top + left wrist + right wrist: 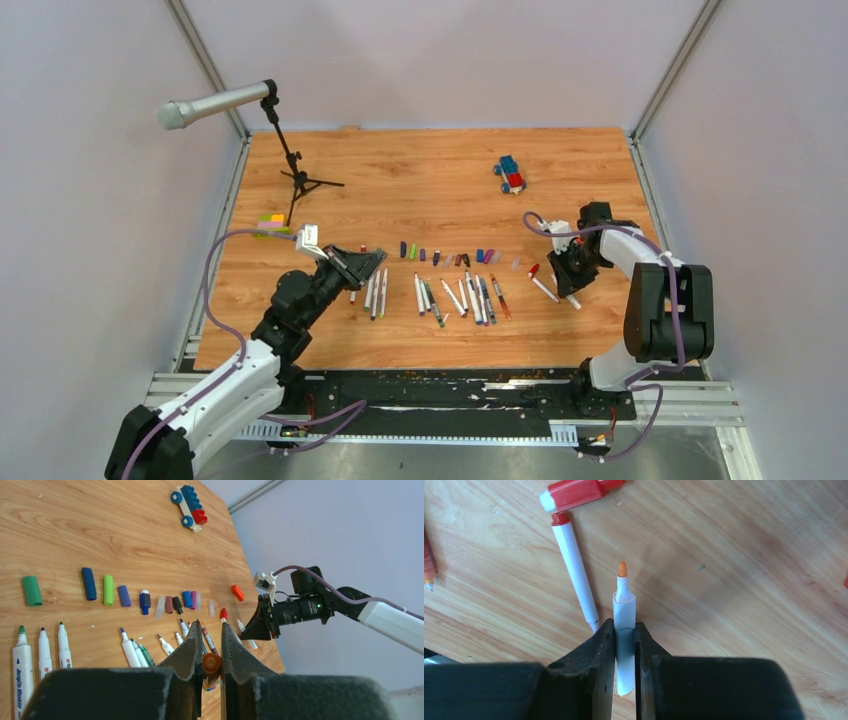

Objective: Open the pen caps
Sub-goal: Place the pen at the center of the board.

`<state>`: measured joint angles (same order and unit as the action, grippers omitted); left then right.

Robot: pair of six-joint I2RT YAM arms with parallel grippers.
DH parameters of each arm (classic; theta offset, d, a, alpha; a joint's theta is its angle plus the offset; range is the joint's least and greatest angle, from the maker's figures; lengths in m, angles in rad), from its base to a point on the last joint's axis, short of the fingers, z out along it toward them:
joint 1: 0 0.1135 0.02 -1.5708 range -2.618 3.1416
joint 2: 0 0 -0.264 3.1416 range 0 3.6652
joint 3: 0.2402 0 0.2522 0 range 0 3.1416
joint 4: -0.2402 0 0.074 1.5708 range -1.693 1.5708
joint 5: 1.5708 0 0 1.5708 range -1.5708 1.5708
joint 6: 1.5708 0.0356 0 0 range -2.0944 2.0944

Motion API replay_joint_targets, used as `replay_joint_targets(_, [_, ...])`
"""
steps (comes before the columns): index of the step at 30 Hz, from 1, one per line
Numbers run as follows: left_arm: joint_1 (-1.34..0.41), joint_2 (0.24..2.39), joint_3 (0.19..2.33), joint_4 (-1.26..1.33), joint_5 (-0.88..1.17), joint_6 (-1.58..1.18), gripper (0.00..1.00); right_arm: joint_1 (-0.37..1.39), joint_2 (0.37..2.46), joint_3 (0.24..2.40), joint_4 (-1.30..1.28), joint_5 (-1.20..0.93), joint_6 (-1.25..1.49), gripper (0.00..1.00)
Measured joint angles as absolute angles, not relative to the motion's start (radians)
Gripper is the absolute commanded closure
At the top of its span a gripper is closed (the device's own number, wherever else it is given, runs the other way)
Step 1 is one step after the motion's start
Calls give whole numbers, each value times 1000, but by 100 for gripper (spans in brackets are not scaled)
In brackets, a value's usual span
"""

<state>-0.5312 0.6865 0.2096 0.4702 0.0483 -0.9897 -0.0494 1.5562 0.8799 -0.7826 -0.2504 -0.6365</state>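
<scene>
My left gripper (210, 630) is shut on an orange pen cap (212, 664), held above the left end of the pens (460, 297). These lie uncapped, side by side on the wooden table. Behind them runs a line of loose pen caps (450, 257), among them a green one (32, 590) and a blue one (89, 583). At the right, my right gripper (624, 627) is shut on a white pen (624, 610) whose orange tip is bare. Beside it lie a red-ended white pen (576, 575) and a red cap (574, 492).
A blue-and-red toy car (510, 175) stands at the back right. A microphone stand (292, 178) rises at the back left, with a green-yellow brick bar (272, 224) near its foot. A small orange block (237, 592) lies near the right gripper.
</scene>
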Motion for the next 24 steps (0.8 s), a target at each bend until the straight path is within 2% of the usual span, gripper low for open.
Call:
replay_joint_targets(9, [-535, 689, 183, 503, 78, -1012, 100, -49, 1568, 879, -835, -319, -660, 72])
replay_joint_targets(17, [-536, 722, 184, 535, 112, -1016, 100, -49, 1568, 878, -854, -344, -661, 66])
replay_joint_targets(24, [-580, 807, 193, 570, 116, -1016, 100, -68, 1542, 887, -891, -390, -664, 55])
